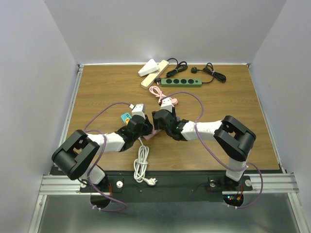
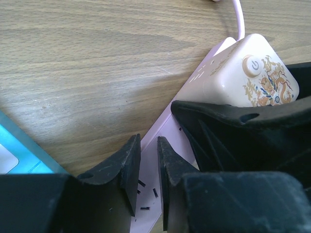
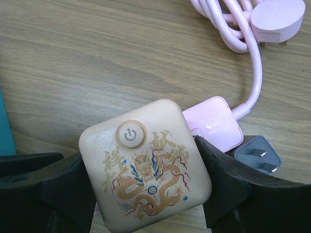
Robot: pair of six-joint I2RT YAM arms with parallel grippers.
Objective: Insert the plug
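1 overhead view faces down; 2 close wrist views share the cream dragon block point(image 3: 146, 167)

One wooden table point(image 1: 233, 107) carries one green power strip point(image 1: 181, 82), one pink power strip point(image 3: 216, 127), one cream dragon-printed square adapter point(image 3: 146, 179) and one coiled white cable point(image 1: 141, 162).
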